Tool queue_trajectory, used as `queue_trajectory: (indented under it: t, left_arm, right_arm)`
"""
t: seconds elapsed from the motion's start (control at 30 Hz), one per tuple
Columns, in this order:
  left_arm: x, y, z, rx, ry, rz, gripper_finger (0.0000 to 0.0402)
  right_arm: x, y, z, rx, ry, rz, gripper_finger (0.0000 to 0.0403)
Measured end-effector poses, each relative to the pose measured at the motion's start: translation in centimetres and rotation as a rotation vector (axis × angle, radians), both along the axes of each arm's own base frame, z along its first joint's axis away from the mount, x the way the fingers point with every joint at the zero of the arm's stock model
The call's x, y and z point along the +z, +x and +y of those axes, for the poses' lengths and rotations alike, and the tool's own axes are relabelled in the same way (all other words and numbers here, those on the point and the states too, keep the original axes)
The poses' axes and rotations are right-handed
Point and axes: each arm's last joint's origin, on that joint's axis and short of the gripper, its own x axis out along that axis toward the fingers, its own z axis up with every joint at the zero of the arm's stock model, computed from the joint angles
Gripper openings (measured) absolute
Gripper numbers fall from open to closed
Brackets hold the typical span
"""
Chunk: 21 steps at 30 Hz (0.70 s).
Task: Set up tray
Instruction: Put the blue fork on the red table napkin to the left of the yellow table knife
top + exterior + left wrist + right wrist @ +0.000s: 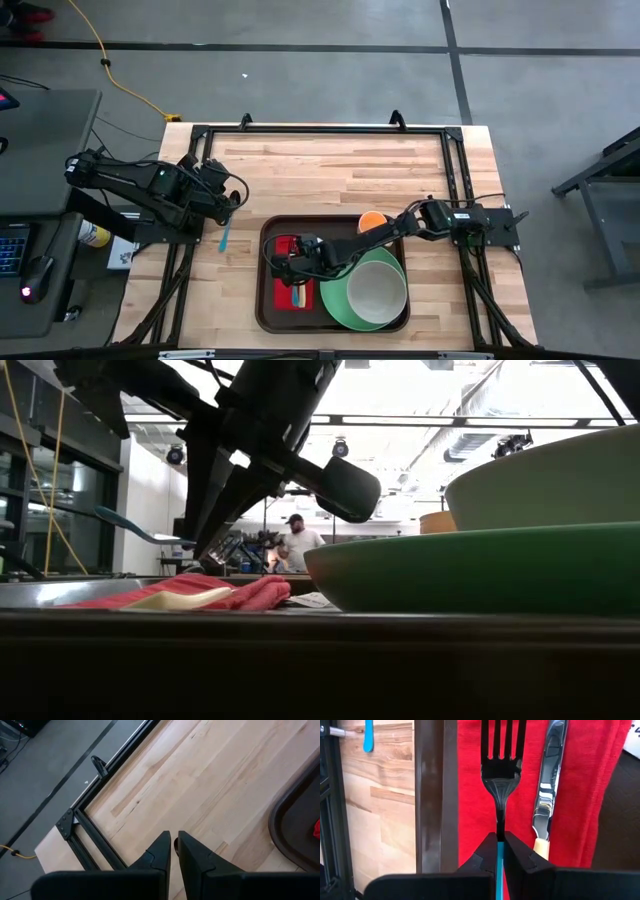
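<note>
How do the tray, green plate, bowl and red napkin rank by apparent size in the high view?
1. tray, clearly widest.
2. green plate.
3. bowl, sitting on the plate, only slightly smaller.
4. red napkin, partly hidden by the right gripper, so its full size is unclear.

A pale wooden desk [330, 170] of butcher-block planks carries everything, with a black metal frame [320, 130] running along its far edge and down both sides. The dark brown tray [266, 300] lies flat on the desk near the front edge, about midway across. The rest of the wood around the tray shows bare grain, except for a blue-handled spoon to the tray's left.
</note>
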Motion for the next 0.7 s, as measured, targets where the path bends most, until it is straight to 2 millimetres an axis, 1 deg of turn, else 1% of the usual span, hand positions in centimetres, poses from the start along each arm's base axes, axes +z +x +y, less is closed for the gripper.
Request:
queue_trajectory:
  t: [0.7]
  left_arm:
    - [0.00, 0.00, 0.00, -0.001, 0.001, 0.001, 0.0067]
  right_arm:
    - [0.06, 0.05, 0.22, 0.009, 0.010, -0.011, 0.0000]
